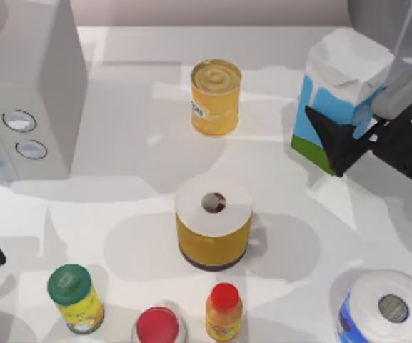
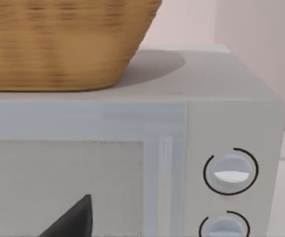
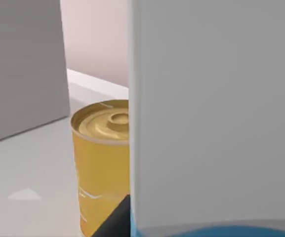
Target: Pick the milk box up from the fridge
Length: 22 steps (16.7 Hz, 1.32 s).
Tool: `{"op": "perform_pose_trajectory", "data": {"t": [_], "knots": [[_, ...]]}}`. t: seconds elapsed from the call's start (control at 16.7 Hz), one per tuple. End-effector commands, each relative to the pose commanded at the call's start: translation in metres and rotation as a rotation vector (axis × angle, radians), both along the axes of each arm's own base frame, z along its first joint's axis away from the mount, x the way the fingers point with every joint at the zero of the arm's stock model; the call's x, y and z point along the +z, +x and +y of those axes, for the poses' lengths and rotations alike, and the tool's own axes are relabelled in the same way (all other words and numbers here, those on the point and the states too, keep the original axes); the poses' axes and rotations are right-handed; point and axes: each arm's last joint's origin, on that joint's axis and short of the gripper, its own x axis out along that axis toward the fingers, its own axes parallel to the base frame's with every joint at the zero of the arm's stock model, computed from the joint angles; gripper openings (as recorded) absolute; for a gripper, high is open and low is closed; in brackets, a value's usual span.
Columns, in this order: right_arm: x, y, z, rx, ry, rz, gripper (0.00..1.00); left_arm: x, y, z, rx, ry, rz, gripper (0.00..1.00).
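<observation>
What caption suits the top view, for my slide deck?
Right end effector grips the milk box beside the yellow tin can.

Glossy metal yellow can [image 1: 215,97], matt paper milk box [image 1: 338,100] (folded top), woven wicker basket [image 2: 63,42], smooth white table [image 1: 148,171]

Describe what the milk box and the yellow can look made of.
Milk box: looks like coated cardboard, going by its folded white top and flat printed sides. Yellow can: probably metal, judging from the ringed glossy lid and smooth shiny wall.
</observation>
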Motion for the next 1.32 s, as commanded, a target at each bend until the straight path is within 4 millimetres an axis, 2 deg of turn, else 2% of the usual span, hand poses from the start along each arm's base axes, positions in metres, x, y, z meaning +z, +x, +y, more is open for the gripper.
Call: {"op": "perform_pose_trajectory", "data": {"t": [0.3,1.08,1.32], "knots": [[-0.0032,0.0038,0.005,0.001,0.0,-0.006,0.0,0.0,0.0,0.0,0.0,0.0,0.0,1.0],[-0.0032,0.0038,0.005,0.001,0.0,-0.006,0.98,0.0,0.0,0.0,0.0,0.0,0.0,1.0],[-0.0032,0.0038,0.005,0.001,0.0,-0.006,1.0,0.0,0.0,0.0,0.0,0.0,0.0,1.0]]}}
